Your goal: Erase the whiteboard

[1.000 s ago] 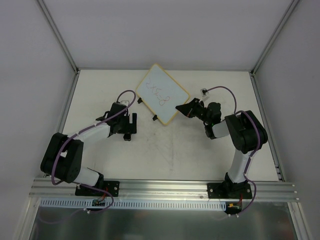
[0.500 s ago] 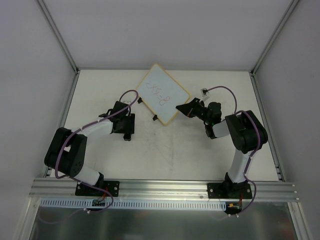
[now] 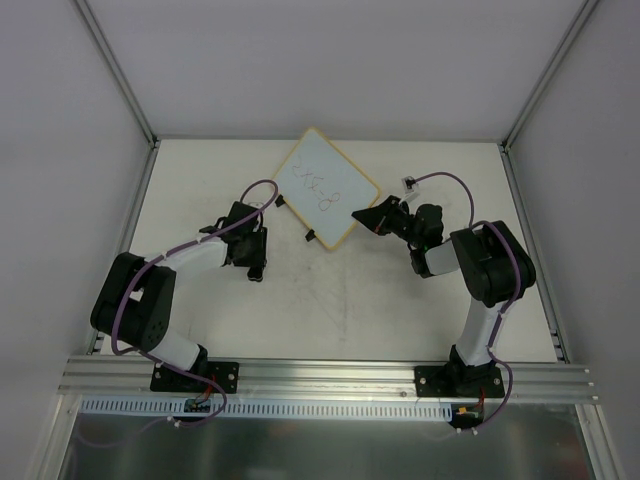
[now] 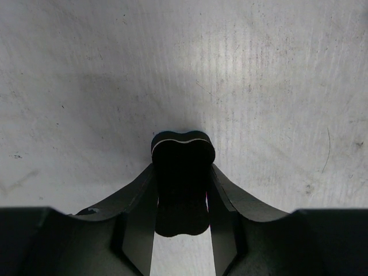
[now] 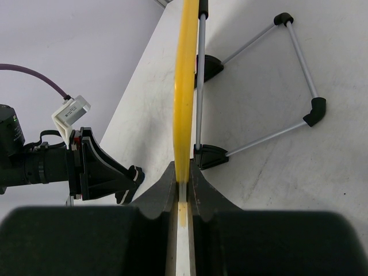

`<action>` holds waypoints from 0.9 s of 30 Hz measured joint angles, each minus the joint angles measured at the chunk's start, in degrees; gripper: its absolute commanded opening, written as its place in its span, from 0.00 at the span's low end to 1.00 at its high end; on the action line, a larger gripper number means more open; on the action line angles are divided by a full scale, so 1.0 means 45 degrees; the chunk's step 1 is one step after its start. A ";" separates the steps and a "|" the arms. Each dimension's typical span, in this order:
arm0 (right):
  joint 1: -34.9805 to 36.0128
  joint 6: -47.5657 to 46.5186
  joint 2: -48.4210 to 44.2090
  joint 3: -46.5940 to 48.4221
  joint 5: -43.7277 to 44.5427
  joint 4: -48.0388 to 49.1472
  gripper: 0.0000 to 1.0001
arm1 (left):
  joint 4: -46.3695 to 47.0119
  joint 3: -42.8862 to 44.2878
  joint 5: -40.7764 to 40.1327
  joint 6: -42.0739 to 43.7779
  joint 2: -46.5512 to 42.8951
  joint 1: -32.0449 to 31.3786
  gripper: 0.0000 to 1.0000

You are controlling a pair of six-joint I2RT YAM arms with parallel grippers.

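Pale-yellow frame, white face: the whiteboard [image 3: 325,198] sits at the far middle of the table [image 3: 340,310], turned cornerwise like a diamond. There are dark scribbles [image 3: 312,184] on its face, and two small black clips [image 3: 311,237] along its near-left edge. The right gripper [image 3: 362,216] comes in from the right and is pinched tight on the board's near-right edge. In the wrist view the yellow rim runs straight down between the two fingers [image 5: 167,190], which touch it on both sides. The board doesn't lie flat but is tipped up on a stand.

Over on the left, well apart from the board, the left gripper [image 3: 256,268] is down at the table. Its fingers [image 4: 138,201] are squeezed against the sides of a small black eraser block [image 4: 183,155] resting on the scuffed white surface.
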 measured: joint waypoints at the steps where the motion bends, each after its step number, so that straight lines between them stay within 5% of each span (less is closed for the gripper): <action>1: 0.0000 0.0010 0.0000 0.0000 0.0000 0.0000 0.00 | 0.0000 0.0000 -0.0015 0.0000 0.0000 -0.0029 0.00; 3: 0.0000 0.0024 0.0000 0.0000 0.0000 0.0000 0.00 | -0.0049 0.0034 -0.0015 0.0000 0.0000 -0.0049 0.03; 4: 0.0000 0.0029 0.0000 0.0000 0.0000 0.0000 0.00 | -0.0092 0.0044 -0.0015 0.0000 0.0000 -0.0044 0.12; 5: 0.0000 0.0034 0.0000 0.0000 -0.0005 0.0000 0.00 | -0.0126 0.0049 -0.0010 0.0000 0.0000 -0.0044 0.30; 9: 0.0000 0.0034 0.0000 0.0000 -0.0005 0.0000 0.00 | -0.0277 0.0068 0.0029 0.0000 0.0000 -0.0049 0.50; 18: -0.0024 0.0121 0.0000 0.0000 -0.0024 0.0000 0.00 | -0.0631 0.0068 -0.0010 -0.0155 -0.0058 -0.0253 0.53; 23: -0.0024 0.0160 0.0000 0.0000 -0.0029 0.0000 0.00 | -0.0889 0.0083 -0.0015 -0.0219 -0.0282 -0.0291 0.39; 27: -0.0049 0.0180 0.0000 0.0000 -0.0058 -0.0005 0.00 | -0.1224 0.0267 -0.0015 -0.0223 -0.0287 -0.0291 0.38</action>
